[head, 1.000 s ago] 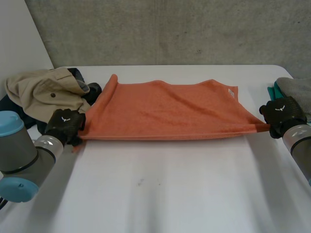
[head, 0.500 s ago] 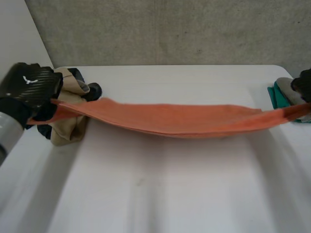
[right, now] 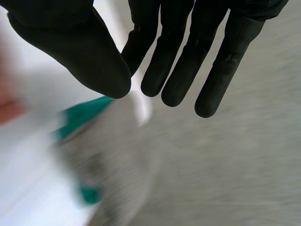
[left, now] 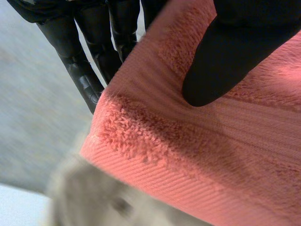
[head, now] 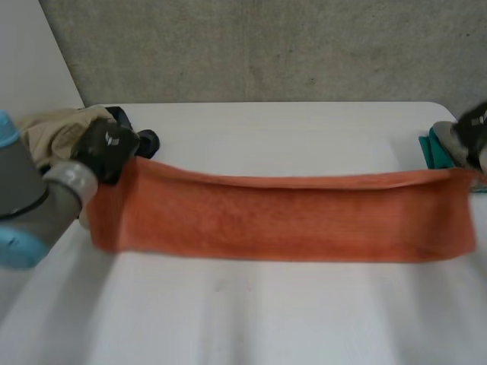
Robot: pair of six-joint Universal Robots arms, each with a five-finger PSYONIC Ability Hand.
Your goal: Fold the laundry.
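The near part of the white table is bare. Past it, the orange towel is held up over the table. It stretches in a long band from the left side to the right side, and its lower edge hangs down.

The left hand has the towel's top left corner. In the left wrist view its thumb presses on the front of the towel and its fingers go behind it, so it pinches the cloth.

The right hand is up at the towel's top right corner. In the right wrist view its fingers are straight and a little spread, the thumb's tip is up against the nearest finger, and no cloth lies between them. I cannot tell if this hand touches the towel.

Farther back on the left, just behind the left hand, there is a heap of beige clothes with something dark beside it. Far on the right, by the right hand, a grey cloth lies on a teal cloth. Behind the table stands a grey wall.
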